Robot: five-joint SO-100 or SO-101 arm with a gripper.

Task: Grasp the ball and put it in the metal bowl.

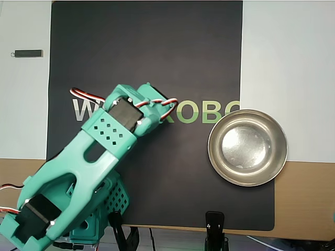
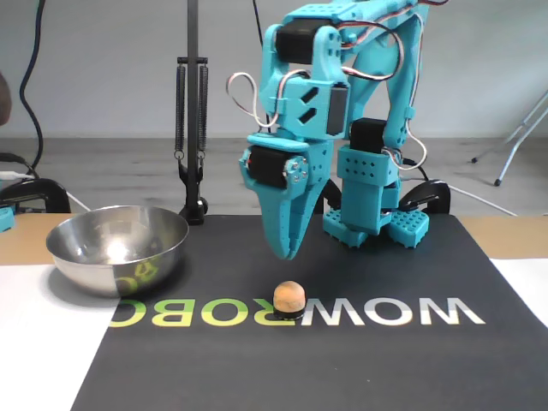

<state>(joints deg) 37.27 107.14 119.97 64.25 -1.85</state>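
overhead: ball hidden under arm [image 1: 104, 151] | gripper tips hidden too

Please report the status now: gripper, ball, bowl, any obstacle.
Turquoise two-finger gripper shut, empty, above the mat. Small peach-orange ball on the mat, below it. Shiny steel bowl empty. Nothing between.
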